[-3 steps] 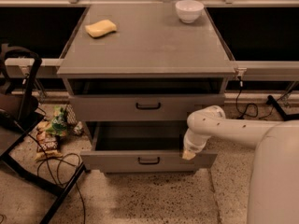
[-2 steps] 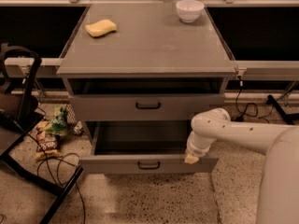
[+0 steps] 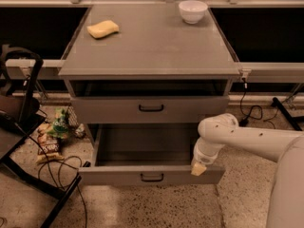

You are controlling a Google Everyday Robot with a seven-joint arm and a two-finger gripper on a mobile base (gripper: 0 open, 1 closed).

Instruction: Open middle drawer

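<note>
One pincer (image 3: 198, 169) is seen at the pulled-out middle drawer's (image 3: 114, 175) right end, below the counter's (image 3: 152, 46) front-right corner. Its grip cannot be told.

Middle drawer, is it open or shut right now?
Open. The middle drawer is pulled well out of the cabinet, its plain grey inside showing. The claw sits at the right end of its front.

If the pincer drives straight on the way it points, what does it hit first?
The pincer points down over the front of the middle drawer, at its right end. It likely meets that front's top edge first and may already touch it; depth unclear.
</note>
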